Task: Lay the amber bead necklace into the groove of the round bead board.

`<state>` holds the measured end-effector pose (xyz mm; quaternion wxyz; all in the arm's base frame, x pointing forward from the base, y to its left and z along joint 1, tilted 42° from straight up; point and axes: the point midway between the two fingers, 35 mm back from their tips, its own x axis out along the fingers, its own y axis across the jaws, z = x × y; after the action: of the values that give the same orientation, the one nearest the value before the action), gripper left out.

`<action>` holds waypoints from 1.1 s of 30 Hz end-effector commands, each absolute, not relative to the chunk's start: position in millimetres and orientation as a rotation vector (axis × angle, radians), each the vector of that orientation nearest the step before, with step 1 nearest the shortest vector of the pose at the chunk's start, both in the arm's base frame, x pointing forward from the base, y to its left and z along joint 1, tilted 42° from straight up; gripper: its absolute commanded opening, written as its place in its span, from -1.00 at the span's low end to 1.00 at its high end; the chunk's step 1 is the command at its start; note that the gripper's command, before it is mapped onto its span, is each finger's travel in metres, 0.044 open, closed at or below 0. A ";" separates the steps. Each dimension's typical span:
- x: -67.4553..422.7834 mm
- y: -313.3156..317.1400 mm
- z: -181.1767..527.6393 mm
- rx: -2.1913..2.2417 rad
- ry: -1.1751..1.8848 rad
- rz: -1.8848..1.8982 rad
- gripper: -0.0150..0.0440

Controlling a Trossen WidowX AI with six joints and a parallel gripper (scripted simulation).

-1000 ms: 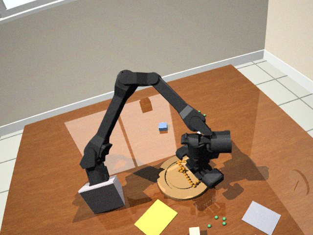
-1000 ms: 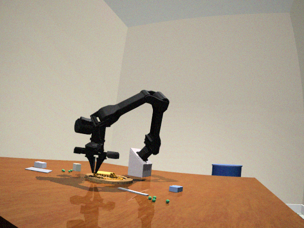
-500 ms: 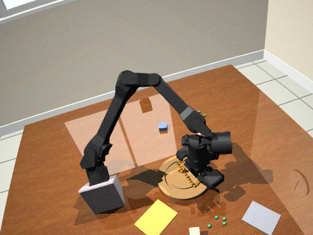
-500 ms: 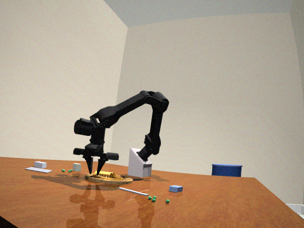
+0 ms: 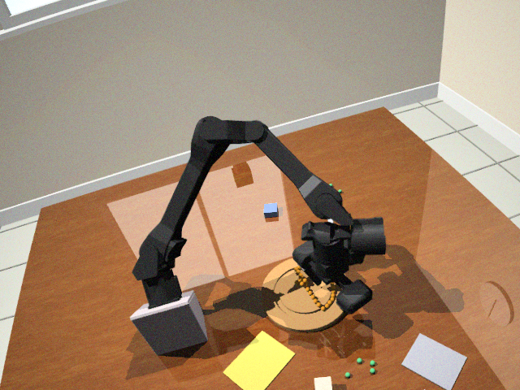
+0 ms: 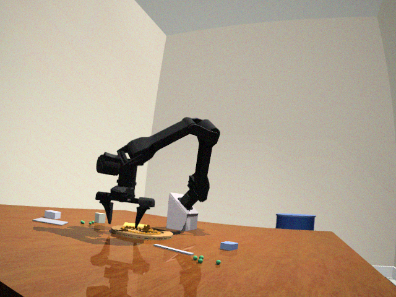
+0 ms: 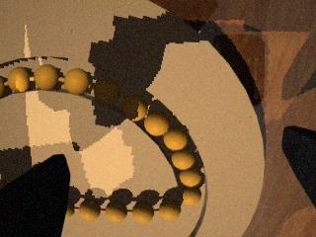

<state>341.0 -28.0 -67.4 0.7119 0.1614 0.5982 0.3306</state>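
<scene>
The round tan bead board [image 5: 289, 319] [image 6: 161, 236] [image 7: 220, 109] lies on the wooden table in front of the arm's base. The amber bead necklace [image 5: 315, 296] [image 6: 138, 228] [image 7: 158, 125] lies on the board. In the wrist view its beads curve along the dark groove at the top and right, and one run crosses to the left. My gripper [image 5: 329, 282] [image 6: 123, 223] [image 7: 174, 148] is open, its fingers wide apart on either side of the necklace, just above the board. Nothing is between the fingers.
A yellow sheet [image 5: 258, 361] and a pale grey sheet [image 5: 434, 361] lie near the front edge, with loose green beads [image 5: 361, 366] [image 6: 198, 258] and a cream block [image 5: 323, 383]. A small blue cube [image 5: 270, 210] lies behind the board. A blue cylinder [image 6: 295, 221] stands far off.
</scene>
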 end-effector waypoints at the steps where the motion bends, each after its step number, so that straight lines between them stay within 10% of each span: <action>1: 340.8 -28.2 -66.8 0.356 1.327 0.736 1.00; 13: 340.8 -28.2 -66.8 0.356 1.327 0.736 1.00; 25: 315.7 -46.2 -52.2 1.211 1.637 -0.068 -0.07; 33: 307.1 -51.3 -47.5 1.480 1.671 -0.376 -0.08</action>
<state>321.1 -47.1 -50.9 0.5382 0.4996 0.6786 -0.0126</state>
